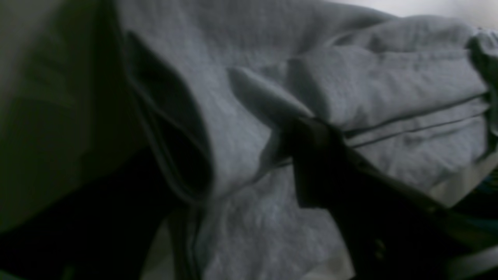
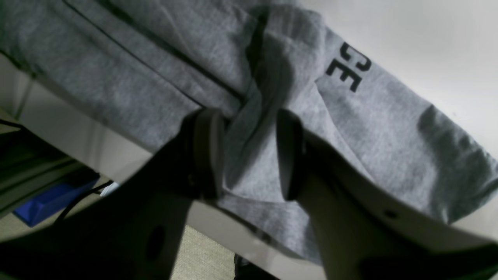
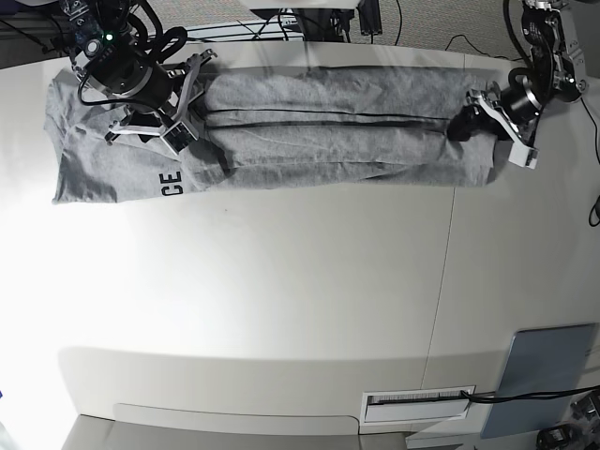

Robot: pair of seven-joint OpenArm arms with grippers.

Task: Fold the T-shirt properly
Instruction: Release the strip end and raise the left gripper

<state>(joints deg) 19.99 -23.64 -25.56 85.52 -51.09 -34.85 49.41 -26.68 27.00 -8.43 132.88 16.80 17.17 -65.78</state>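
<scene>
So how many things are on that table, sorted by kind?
T-shirt: 1
Grey-blue pad, at the table's near corner: 1
Robot arms: 2, the left gripper and the right gripper, one at each end of the shirt
Total: 4

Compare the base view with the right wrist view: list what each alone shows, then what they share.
Base only: the whole T-shirt stretched long across the table, the left gripper at its far end, and a grey-blue pad at the table's corner.
Right wrist only: a blue box below the table edge.
Both: the right gripper, jaws apart astride a fold, and the black "CE" lettering.
</scene>
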